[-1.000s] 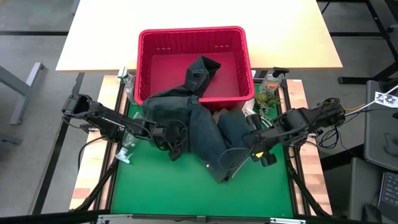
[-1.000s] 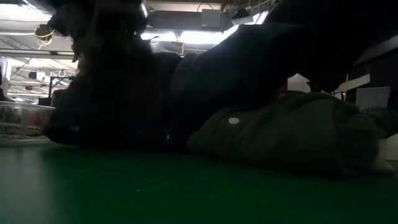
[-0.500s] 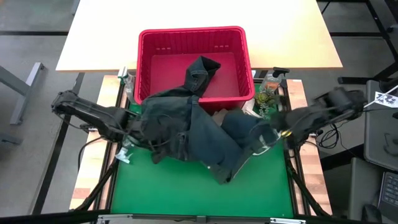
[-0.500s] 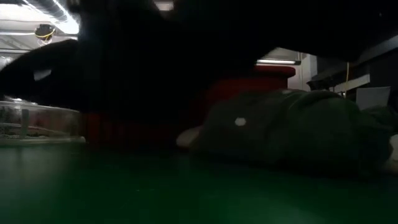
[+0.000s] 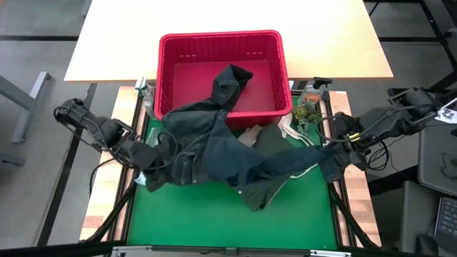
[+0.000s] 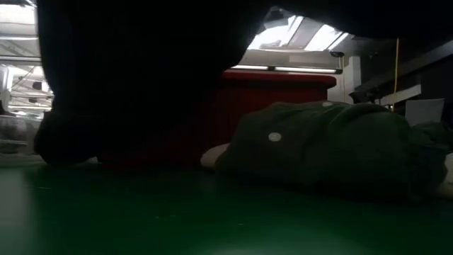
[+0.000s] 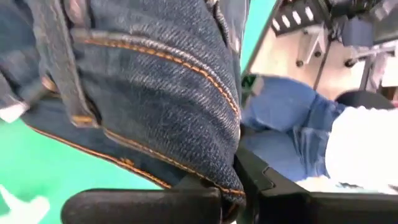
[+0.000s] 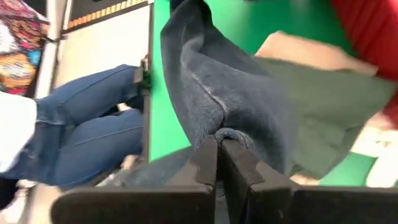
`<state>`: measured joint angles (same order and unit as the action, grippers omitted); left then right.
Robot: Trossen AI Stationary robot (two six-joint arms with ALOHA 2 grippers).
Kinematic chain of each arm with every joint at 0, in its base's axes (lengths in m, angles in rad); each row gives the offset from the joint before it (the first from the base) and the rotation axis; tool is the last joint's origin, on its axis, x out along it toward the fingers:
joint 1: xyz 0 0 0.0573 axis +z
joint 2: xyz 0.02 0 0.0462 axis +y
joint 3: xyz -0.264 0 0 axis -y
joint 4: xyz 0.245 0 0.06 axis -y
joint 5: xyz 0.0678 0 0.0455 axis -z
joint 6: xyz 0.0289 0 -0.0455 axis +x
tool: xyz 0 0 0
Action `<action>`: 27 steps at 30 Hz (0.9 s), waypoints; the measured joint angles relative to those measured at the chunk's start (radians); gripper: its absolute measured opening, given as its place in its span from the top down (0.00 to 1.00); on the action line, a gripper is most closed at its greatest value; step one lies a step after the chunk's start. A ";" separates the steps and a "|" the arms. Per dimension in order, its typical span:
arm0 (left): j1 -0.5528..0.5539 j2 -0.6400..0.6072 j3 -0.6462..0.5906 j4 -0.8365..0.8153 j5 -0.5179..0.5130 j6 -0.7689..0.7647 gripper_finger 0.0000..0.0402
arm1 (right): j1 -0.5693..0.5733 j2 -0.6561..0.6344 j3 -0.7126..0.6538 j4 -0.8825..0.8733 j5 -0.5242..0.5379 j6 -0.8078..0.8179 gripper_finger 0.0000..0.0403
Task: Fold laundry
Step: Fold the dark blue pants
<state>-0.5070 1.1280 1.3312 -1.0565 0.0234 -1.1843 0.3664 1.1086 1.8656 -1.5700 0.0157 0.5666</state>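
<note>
The dark blue jeans [image 5: 214, 146] hang stretched between the two arms, above the green mat [image 5: 214, 221]. One leg trails back over the front wall of the red basket [image 5: 221, 43]. The left gripper [image 5: 151, 170] is at the left side of the mat, with its fingers [image 7: 261, 186] pinched shut on the waist part of the jeans. The right gripper [image 5: 330, 150] is at the right edge of the mat, with its fingers [image 8: 239, 165] squeezed shut on a fold of a jeans leg. Under the jeans lies an olive-green shirt [image 6: 333, 152] with a pale button, on the mat in front of the basket. Something tan [image 8: 298, 50] peeks out beside it, maybe a top.
</note>
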 joint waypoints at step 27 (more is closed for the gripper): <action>-0.476 0.262 0.000 -0.030 0.022 -0.777 0.98 | 0.000 -0.019 -0.177 -0.002 -0.502 0.466 0.98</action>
<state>-0.9826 1.3898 1.3312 -1.0861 0.0452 -1.9617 0.3668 1.0893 1.6887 -1.5721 -0.4866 1.0321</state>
